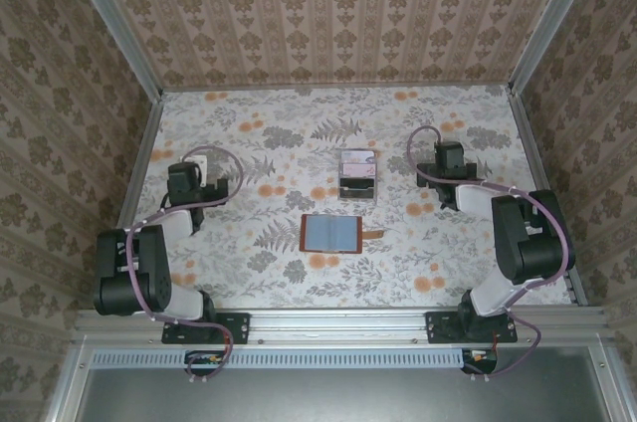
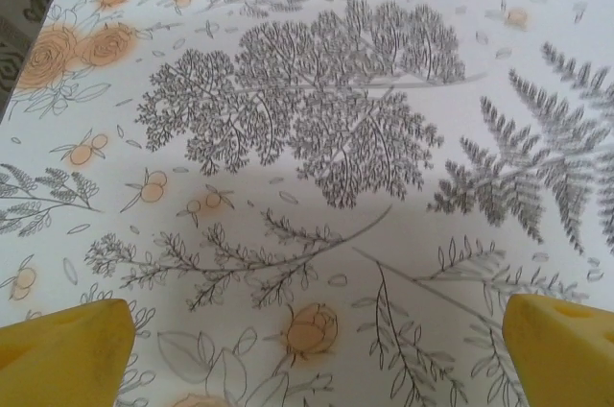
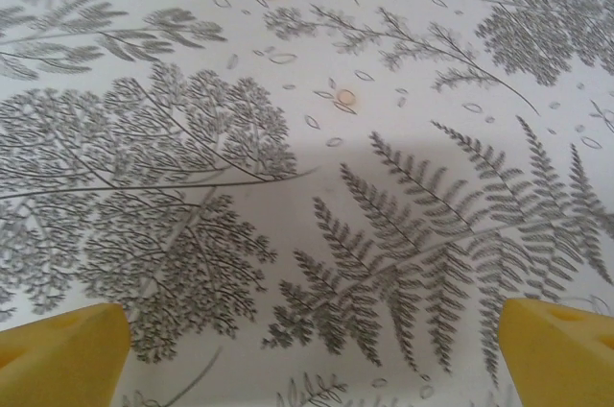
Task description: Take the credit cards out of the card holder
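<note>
Tabletop (image 1: 249, 143), card holder (image 1: 329, 233) apparently open between left claw (image 2: 312, 354) and right claw (image 3: 312, 354)

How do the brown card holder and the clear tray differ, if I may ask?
The card holder is brown, lying open and flat with grey-blue lining up; the clear tray is see-through, with pale and dark shapes inside. The card holder lies closer to the floral table's near edge; the clear tray sits behind it. Both are rectangular.

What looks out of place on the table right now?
Nothing stands out. The card holder lies open and flat mid-table, the clear tray sits beyond it, and the left gripper and right gripper are open.
</note>
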Action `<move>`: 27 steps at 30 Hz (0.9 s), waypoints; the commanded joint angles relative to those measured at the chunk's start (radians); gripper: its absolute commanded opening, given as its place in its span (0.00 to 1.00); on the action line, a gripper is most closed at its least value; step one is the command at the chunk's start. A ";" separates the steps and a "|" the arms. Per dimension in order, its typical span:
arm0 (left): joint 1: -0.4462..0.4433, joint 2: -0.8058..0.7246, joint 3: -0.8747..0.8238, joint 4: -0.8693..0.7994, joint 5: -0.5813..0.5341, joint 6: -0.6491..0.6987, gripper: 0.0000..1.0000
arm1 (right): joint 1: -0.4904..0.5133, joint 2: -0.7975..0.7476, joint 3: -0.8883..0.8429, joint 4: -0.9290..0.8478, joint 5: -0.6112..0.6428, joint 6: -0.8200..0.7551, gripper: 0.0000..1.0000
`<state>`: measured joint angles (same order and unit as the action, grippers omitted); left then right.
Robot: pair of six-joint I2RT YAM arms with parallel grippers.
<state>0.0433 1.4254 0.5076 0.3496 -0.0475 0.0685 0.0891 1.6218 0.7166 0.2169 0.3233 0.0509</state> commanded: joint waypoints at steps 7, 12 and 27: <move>-0.011 0.082 -0.069 0.430 0.162 -0.027 1.00 | -0.019 -0.116 -0.189 0.409 -0.135 -0.038 1.00; -0.045 0.121 -0.104 0.527 0.078 -0.013 1.00 | -0.050 -0.125 -0.247 0.501 -0.212 -0.027 1.00; -0.056 0.117 -0.100 0.508 0.053 -0.010 1.00 | -0.061 -0.092 -0.308 0.635 -0.229 -0.019 1.00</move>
<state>-0.0063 1.5410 0.4095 0.8227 0.0181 0.0521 0.0322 1.5269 0.4057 0.8177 0.0998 0.0257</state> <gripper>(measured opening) 0.997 0.999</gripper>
